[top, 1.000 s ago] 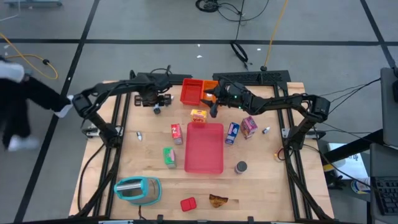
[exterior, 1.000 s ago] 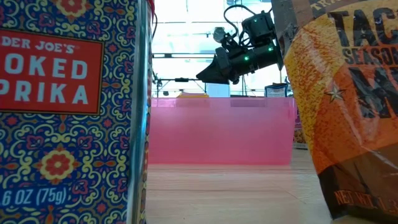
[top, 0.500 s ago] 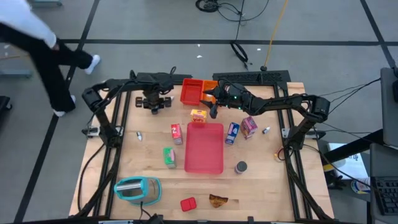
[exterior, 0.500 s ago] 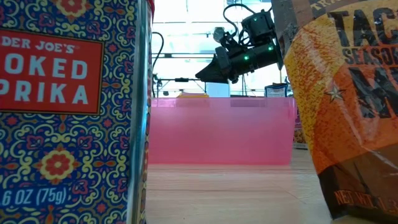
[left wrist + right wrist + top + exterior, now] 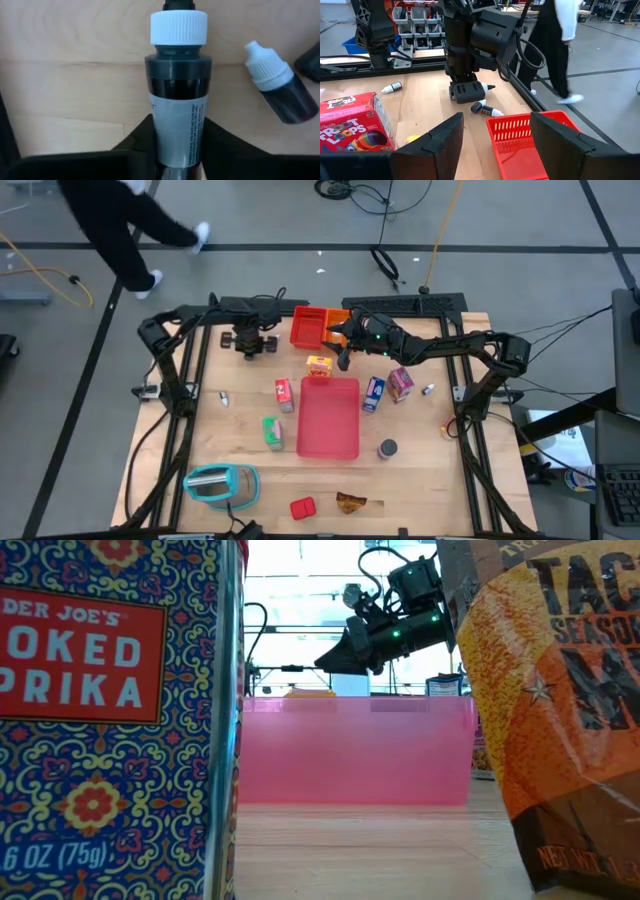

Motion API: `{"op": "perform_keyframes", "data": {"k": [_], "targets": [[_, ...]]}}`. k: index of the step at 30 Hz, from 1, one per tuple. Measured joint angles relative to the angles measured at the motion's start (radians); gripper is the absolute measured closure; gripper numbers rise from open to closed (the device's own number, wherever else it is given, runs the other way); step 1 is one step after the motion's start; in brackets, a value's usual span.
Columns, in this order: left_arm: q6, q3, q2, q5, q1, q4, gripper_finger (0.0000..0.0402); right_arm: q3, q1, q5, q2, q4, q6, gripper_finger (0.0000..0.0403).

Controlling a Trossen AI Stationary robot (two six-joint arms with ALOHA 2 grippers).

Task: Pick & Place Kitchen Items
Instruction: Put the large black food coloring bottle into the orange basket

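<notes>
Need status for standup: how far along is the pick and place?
Early. Pink tray looks empty, nothing visibly placed. In hand: left claw around a dark white-capped bottle at the table's far edge. Right claw open, empty, by the red bin. Boxes, can, packets still scattered.

Your left end effector sits low at the desk's far left, fingers closed on a small dark bottle, while your right end effector hovers raised, fingers spread.
</notes>
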Motion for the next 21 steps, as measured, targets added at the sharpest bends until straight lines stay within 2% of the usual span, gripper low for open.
{"op": "perform_keyframes", "data": {"k": [1,5,10,21], "targets": [[0.017,0.000,-0.004,-0.001,0.000,-0.002,0.0323,0.000,0.000,0.000,0.000,-0.004,0.000,0.0181],[0.086,-0.007,-0.037,-0.001,-0.007,-0.014,0.0323,0.000,0.000,0.000,0.000,-0.005,0.000,0.0181],[0.100,-0.006,-0.131,-0.059,-0.028,-0.032,0.0323,0.000,0.000,0.000,0.000,-0.019,0.006,0.0181],[0.184,-0.005,-0.460,-0.123,-0.139,0.021,0.0323,0.000,0.000,0.003,0.000,-0.026,0.008,0.0181]]}}
